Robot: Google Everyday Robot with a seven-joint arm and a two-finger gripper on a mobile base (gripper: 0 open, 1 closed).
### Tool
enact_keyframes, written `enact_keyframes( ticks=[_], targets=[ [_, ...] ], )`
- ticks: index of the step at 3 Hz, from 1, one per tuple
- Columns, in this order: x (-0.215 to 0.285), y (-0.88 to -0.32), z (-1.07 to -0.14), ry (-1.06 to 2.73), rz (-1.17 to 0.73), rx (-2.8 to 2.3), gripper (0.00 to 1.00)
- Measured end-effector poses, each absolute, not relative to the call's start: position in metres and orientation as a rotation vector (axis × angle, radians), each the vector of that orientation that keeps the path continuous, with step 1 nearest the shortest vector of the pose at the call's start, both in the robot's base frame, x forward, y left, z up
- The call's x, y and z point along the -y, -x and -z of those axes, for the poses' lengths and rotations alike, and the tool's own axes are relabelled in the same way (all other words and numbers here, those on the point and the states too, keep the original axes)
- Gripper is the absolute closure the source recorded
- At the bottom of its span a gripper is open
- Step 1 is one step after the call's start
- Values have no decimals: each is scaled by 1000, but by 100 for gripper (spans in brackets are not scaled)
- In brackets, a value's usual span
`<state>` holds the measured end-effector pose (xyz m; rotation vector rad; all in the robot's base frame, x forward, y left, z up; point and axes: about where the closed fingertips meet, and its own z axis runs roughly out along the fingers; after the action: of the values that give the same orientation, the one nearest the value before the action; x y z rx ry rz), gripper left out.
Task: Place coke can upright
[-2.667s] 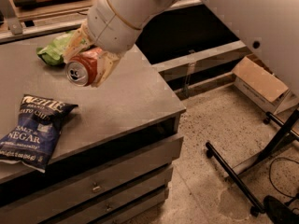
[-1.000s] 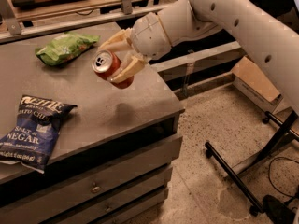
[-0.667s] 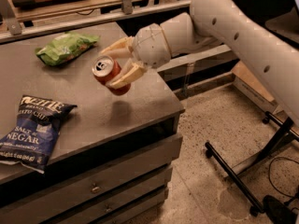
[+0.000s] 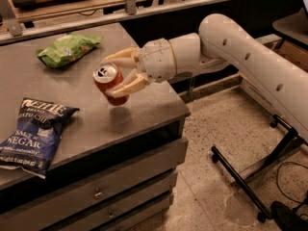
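The coke can (image 4: 110, 82) is a small red can with a silver top. It is held nearly upright, top tilted slightly toward the left, just above the grey tabletop (image 4: 149, 105) near its right front part. My gripper (image 4: 113, 76) reaches in from the right and is shut on the can, one cream finger (image 4: 120, 57) behind it and one finger (image 4: 127, 86) in front. The can's base does not touch the table.
A green chip bag (image 4: 67, 48) lies at the back left of the table. A blue chip bag (image 4: 32, 134) lies at the front left. The table's right edge drops to a speckled floor with a black metal stand (image 4: 255, 172). Drawers sit below the tabletop.
The arm has carried the can from the back left toward the right front of the table, turned it from lying sideways to nearly upright, and lowered it close to the surface.
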<state>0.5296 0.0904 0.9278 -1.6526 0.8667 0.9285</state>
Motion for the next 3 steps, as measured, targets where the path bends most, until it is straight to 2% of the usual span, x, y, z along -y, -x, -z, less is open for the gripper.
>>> enact_keyframes(
  ticks=[2, 3],
  targets=[
    [-90, -536, -932, 1462, -951, -1054, 100],
    [-94, -542, -946, 1370, -1024, -1145, 100]
  ],
)
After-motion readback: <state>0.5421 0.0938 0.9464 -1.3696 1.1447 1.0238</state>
